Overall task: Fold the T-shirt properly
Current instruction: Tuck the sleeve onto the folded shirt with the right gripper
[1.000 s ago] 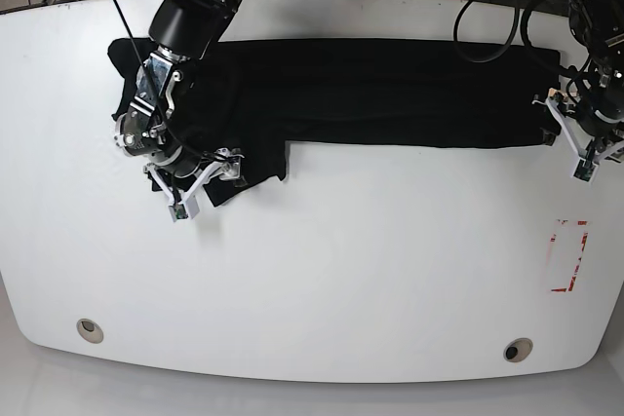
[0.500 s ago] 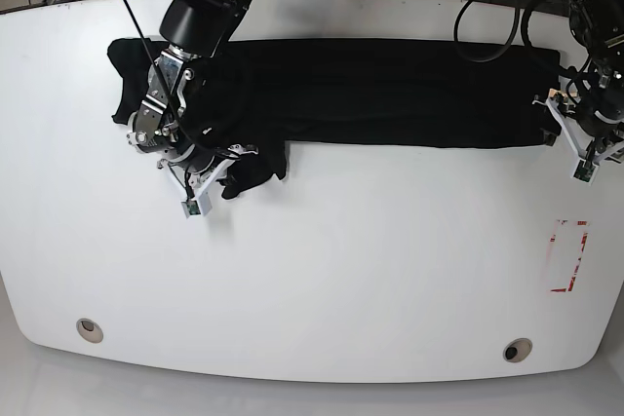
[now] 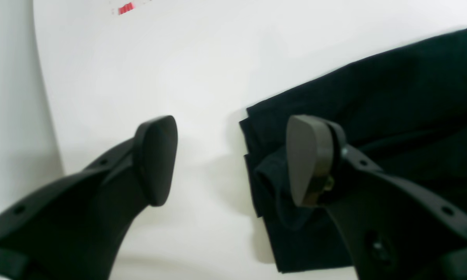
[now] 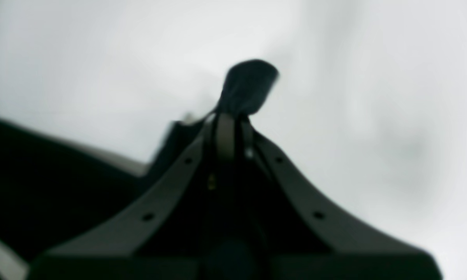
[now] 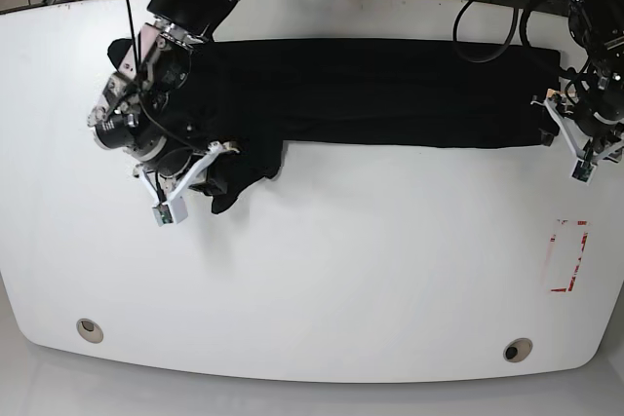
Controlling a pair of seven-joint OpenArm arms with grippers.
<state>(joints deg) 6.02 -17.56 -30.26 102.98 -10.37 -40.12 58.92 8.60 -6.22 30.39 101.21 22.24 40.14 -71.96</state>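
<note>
Black T-shirt [image 5: 370, 93] stretched in a long folded band across the far half of the white table [image 5: 322, 270], running from the far-left area to the right edge. One loose part, seemingly a sleeve, hanging forward off the band's near-left end toward the table's middle.

Right gripper [image 5: 185, 187], on the left of the base view, sitting at that loose part. Jaws together, clamped on a small tuft of the black cloth; in the right wrist view [image 4: 227, 128] the pinched fabric [image 4: 247, 87] bulging out beyond the closed fingertips, against a blurred white tabletop. More dark cloth filling the lower left of that view. The tuft is lifted clear of the table.

Left gripper [image 5: 583, 148], on the right of the base view, at the band's right end. Jaws wide apart, holding nothing. In the left wrist view [image 3: 233, 159], one pad [image 3: 155, 159] over bare white table, the other pad [image 3: 307, 159] over the layered corner of the shirt [image 3: 373, 101]. Corner edges stacked in several folds, lying just beside the gap between the pads.

Red rectangular marking [image 5: 568, 256] on the table near its right edge, well apart from the cloth. Black cables [image 5: 487, 17] looping over the far-right part of the table and across the shirt's far edge.
</note>
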